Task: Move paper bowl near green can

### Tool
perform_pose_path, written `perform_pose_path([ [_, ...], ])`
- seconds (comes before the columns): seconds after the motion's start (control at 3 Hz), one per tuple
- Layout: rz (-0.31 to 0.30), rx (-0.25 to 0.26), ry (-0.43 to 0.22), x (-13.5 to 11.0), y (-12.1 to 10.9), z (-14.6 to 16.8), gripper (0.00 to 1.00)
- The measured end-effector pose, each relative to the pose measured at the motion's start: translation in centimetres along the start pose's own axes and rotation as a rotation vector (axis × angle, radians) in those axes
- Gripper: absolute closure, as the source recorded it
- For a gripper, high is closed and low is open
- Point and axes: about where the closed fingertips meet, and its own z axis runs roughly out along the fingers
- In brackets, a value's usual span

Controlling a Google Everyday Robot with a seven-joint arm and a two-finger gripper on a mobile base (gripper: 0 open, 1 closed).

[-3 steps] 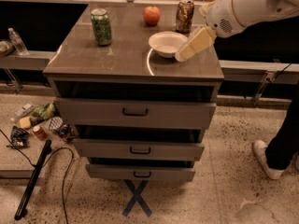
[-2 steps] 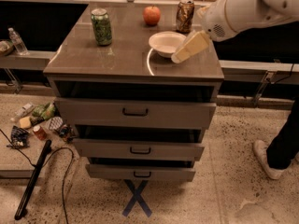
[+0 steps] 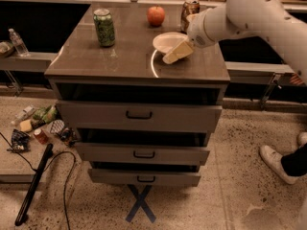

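The paper bowl (image 3: 168,41) is a shallow off-white bowl on the cabinet top (image 3: 120,61), right of centre. The green can (image 3: 104,27) stands upright at the back left of the top, about a bowl's width and a half to the left of the bowl. My gripper (image 3: 178,52), pale yellow at the end of the white arm (image 3: 249,13), reaches in from the right and sits at the bowl's front right rim, covering part of it.
A red apple (image 3: 156,15) and a brown-gold can (image 3: 190,9) stand at the back of the top, behind the bowl. The cabinet's drawers (image 3: 139,115) stick out in front. A person's shoe (image 3: 276,163) is on the floor at the right, with litter (image 3: 41,126) at the left.
My gripper has moved left, from beside the bowl's right edge onto its front right rim. The bowl and the green can have stayed where they were.
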Motion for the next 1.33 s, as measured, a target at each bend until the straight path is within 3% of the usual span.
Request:
perform_pose_path([
  [0.33,-0.011,0.051,0.042,1.3,-1.4,2.8,0.26],
  [0.67,-0.034,0.068,0.088,2.7,-1.8,4.8,0.49],
  [1.0,-0.081,0.058,0.102,2.4,-1.9,6.4,0.8],
  [1.33,-0.162,0.02,0.087,-0.1,-1.3,7.1,1.0],
])
